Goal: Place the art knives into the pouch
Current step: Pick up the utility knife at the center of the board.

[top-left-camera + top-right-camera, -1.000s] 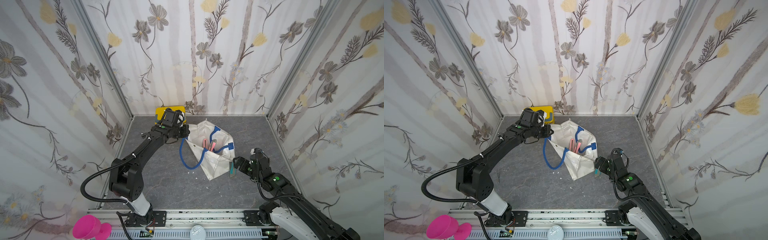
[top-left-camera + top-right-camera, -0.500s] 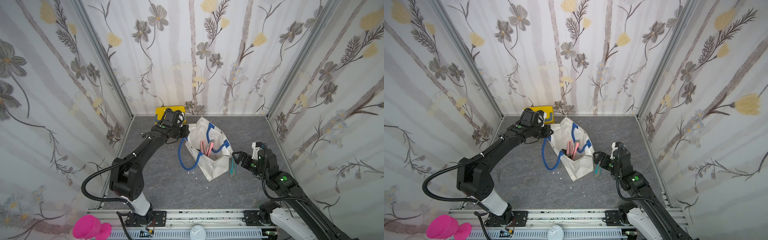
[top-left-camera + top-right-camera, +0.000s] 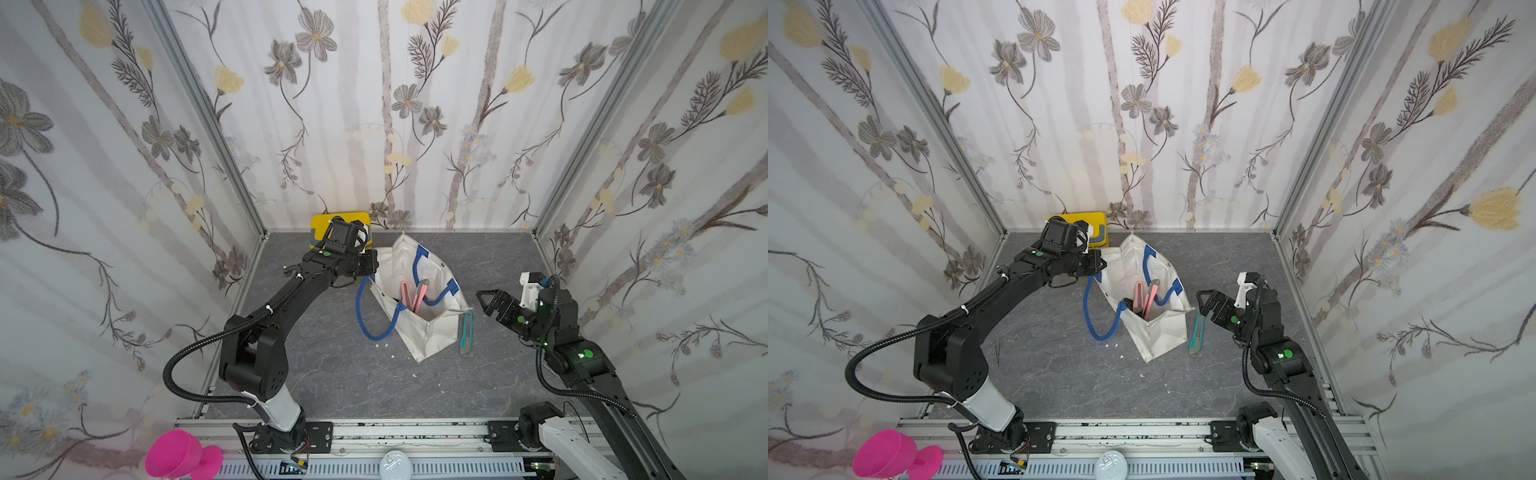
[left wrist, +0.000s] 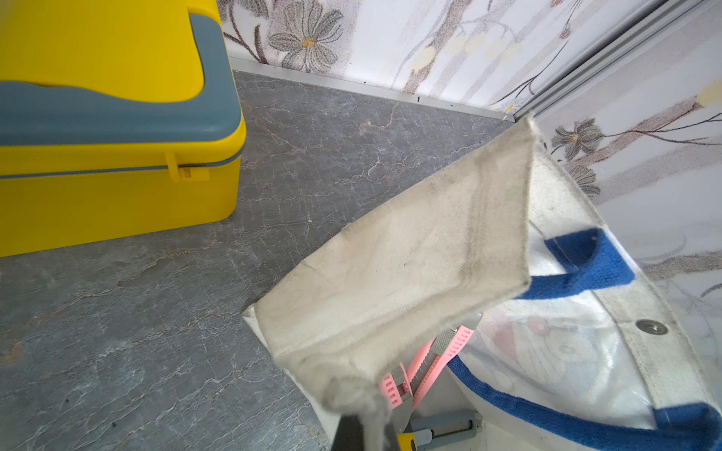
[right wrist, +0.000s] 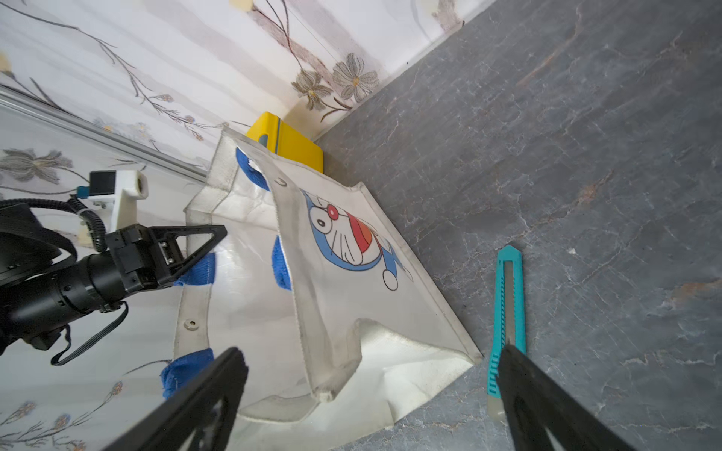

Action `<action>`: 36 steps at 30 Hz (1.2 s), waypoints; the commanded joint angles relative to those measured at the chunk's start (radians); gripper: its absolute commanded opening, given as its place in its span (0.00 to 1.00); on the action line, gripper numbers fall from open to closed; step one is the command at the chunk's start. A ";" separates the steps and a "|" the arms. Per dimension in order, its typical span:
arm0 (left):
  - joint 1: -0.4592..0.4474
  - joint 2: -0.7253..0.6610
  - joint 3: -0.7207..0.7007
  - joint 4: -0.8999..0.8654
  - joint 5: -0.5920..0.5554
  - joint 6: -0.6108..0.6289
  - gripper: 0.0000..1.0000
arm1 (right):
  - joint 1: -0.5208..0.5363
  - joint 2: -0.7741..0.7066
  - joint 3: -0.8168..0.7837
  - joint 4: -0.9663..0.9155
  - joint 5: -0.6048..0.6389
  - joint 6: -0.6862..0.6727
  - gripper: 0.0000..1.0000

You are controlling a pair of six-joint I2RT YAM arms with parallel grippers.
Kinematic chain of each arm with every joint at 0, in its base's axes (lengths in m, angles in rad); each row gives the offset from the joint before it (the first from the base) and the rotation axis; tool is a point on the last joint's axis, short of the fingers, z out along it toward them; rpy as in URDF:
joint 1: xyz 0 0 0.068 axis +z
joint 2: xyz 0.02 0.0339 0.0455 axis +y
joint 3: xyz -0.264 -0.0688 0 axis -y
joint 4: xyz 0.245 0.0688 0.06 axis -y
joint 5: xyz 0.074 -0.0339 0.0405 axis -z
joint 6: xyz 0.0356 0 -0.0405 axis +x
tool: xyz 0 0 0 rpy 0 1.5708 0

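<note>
Teal art knife (image 5: pixel 508 296) is still lying on the grey table (image 3: pixel 332 365), outside the pouch (image 3: pixel 430 336) and just beside its bottom corner. In the right wrist view, one right finger overlaps its lower end. What changed: the right gripper (image 3: pixel 482 300) was down close to the knife a second ago. Now it's pulled up and back, fingers spread wide with nothing between them, so the knife sits below and ahead of the fingertips. My read is that no grab came of that visit and it'll need another go before anything lands in the bag. Meanwhile the left gripper (image 5: pixel 217 234) is pinched tight on the pouch rim. As in the earlier frame, it's holding the rim up, so the mouth gapes just past its fingers, with two pink knives (image 3: pixel 411 296) already inside.
</note>
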 commanded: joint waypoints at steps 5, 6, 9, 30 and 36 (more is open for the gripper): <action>0.000 0.010 0.006 -0.003 -0.019 0.005 0.00 | -0.097 -0.016 0.013 0.011 -0.093 -0.034 0.99; 0.002 0.010 0.006 -0.003 -0.019 0.005 0.00 | -0.107 -0.013 0.011 0.010 -0.099 -0.036 1.00; 0.002 0.006 0.007 -0.004 -0.021 0.007 0.00 | -0.131 0.000 -0.038 0.007 -0.109 -0.046 0.99; 0.002 0.008 0.004 0.002 -0.021 0.004 0.00 | -0.182 -0.027 -0.571 0.279 -0.280 0.072 0.83; 0.001 0.019 0.004 0.002 -0.017 0.002 0.00 | -0.139 0.040 -0.606 0.383 -0.264 0.084 0.79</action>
